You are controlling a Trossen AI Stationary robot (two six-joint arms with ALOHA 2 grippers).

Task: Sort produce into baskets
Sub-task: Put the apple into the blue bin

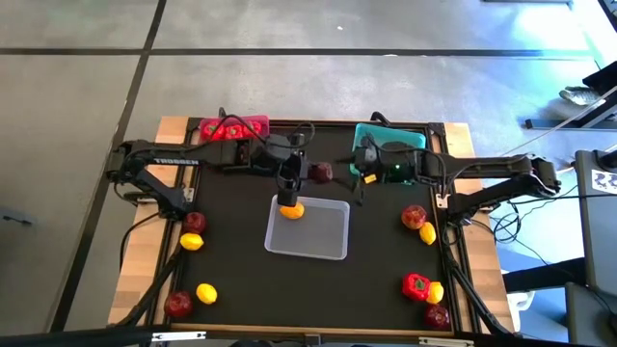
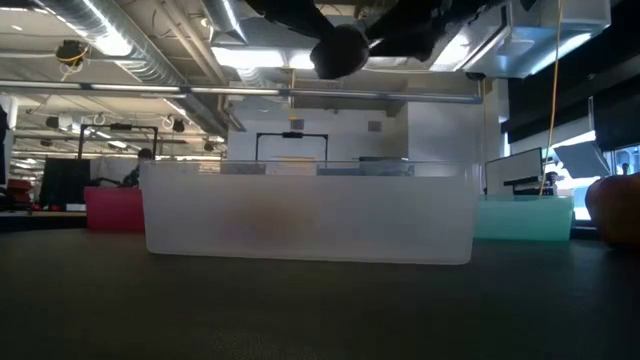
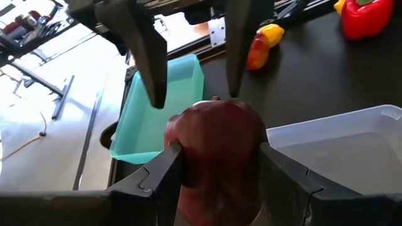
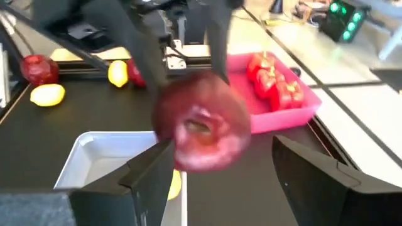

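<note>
Left gripper (image 3: 217, 166) clamped on apple (image 3: 217, 150), held midair between pink tray (image 1: 234, 127) and teal tray (image 1: 389, 137), likely handover. Right gripper (image 4: 217, 169) spread wide short of apple, not gripping. Orange (image 1: 291, 210) in grey tray (image 1: 323, 236); other produce on counter (image 1: 231, 270).

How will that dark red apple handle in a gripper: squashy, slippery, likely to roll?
Probably stiff: the apple shows no dent where the left gripper clamps it. Its glossy, curved skin may be slippery, so an off-centre grip could slip. Loose on the flat table, it would likely roll.
</note>
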